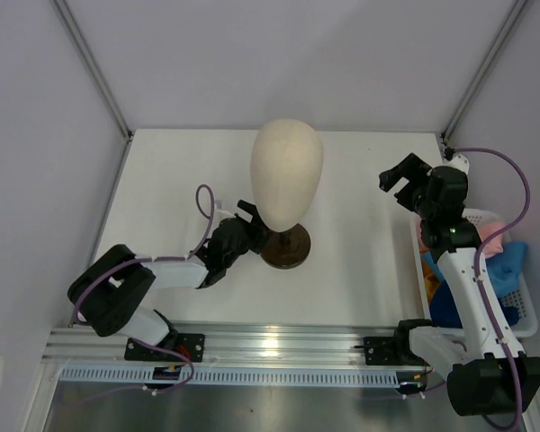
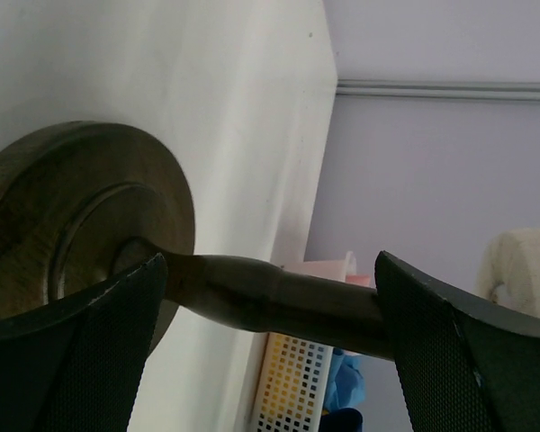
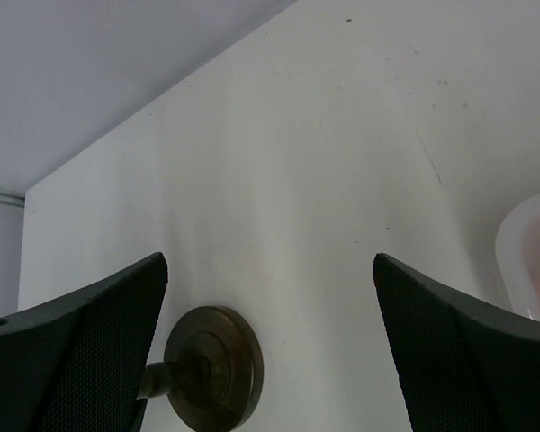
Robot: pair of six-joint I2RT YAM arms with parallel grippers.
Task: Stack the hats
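The hats lie bunched in a white mesh basket (image 1: 520, 317) at the right edge: pink (image 1: 492, 242), light blue (image 1: 515, 256), darker blue (image 1: 450, 304), a bit of orange (image 1: 428, 268). The left wrist view shows the basket (image 2: 292, 378) with blue fabric (image 2: 346, 378). My left gripper (image 1: 252, 222) is above the table, open, its fingers (image 2: 81, 360) pointing at the dark stem (image 2: 279, 301) of the cream head form (image 1: 288, 171); I cannot tell if they touch it. My right gripper (image 1: 399, 184) is open and empty, raised left of the basket.
The head form stands mid-table on a dark brown round base (image 1: 288, 247), also in the right wrist view (image 3: 211, 364) and the left wrist view (image 2: 81, 207). Grey walls close the back and sides. A pale basket corner (image 3: 526, 261) shows at the right.
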